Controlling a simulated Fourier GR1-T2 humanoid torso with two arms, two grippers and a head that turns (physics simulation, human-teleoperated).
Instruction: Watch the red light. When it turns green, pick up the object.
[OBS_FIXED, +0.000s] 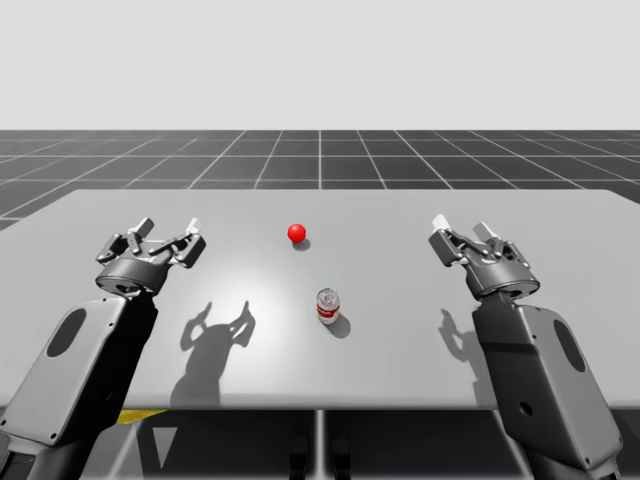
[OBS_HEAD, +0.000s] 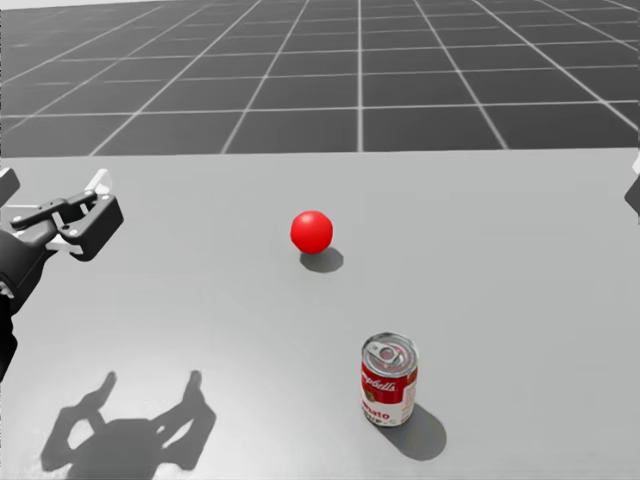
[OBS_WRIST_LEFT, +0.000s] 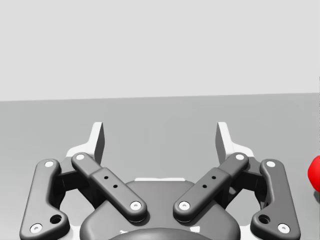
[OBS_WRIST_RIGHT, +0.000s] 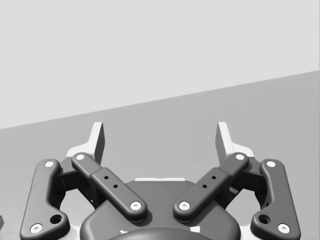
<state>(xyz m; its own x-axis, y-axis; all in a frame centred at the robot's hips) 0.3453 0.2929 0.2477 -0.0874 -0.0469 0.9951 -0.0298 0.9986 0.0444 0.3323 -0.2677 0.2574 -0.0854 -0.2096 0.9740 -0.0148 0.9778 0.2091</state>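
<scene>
Can (OBS_HEAD: 388, 381) red-white, upright, silver lid | light (OBS_HEAD: 311, 231) red | left pincer (OBS_WRIST_LEFT: 160, 131) released | right pincer (OBS_WRIST_RIGHT: 160, 131) released

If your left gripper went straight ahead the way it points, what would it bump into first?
Probably nothing. The way ahead of my open left gripper looks free over the table, as far as I can see. The red light sits off beside it.
</scene>
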